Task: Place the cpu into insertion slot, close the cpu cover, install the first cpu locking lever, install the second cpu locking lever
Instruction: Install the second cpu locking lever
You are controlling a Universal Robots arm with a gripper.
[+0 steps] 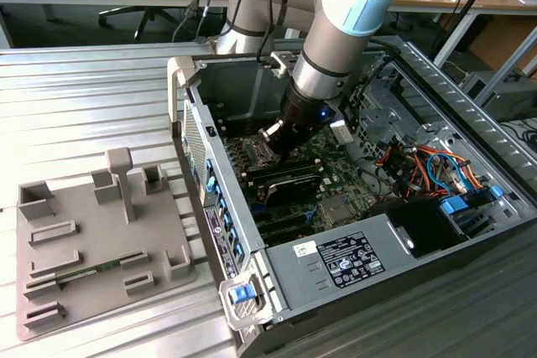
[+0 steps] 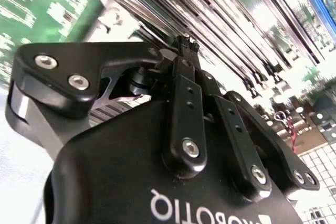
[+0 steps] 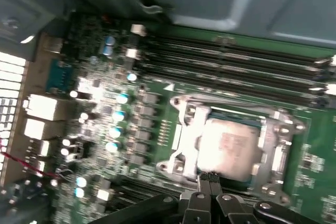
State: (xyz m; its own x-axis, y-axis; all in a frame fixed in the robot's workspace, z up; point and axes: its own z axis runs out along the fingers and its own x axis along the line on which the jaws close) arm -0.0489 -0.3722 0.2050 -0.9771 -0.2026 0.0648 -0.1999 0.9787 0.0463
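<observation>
Hanging inside the open sheet-metal case (image 1: 336, 278), poised the hand (image 1: 273, 136) just above the insertion slot (image 3: 173, 166), at its near edge. Showed matte black, bolted link fingers (image 2: 185, 100) drawn together to a narrow tip in both wrist views, hand (image 2: 184, 43) closed, hand (image 3: 209, 177) with nothing seen pinched in it; could not tell whether the tip touched the slot's rim. Found the cpu (image 3: 228, 148) lying flat in the slot, a small square with a dull, pale silver top. Saw the cpu cover (image 3: 186, 124), a thin stamped silver frame, lying down around the chip, with the metal top visible through its square window. Noted long, narrow black memory slots (image 3: 236, 72) running parallel just beyond the slot, on glossy green board. Saw, well apart from the slot and outside the case, a grey moulded tray (image 1: 92, 241) on the ribbed metal worktop (image 1: 84, 98).
</observation>
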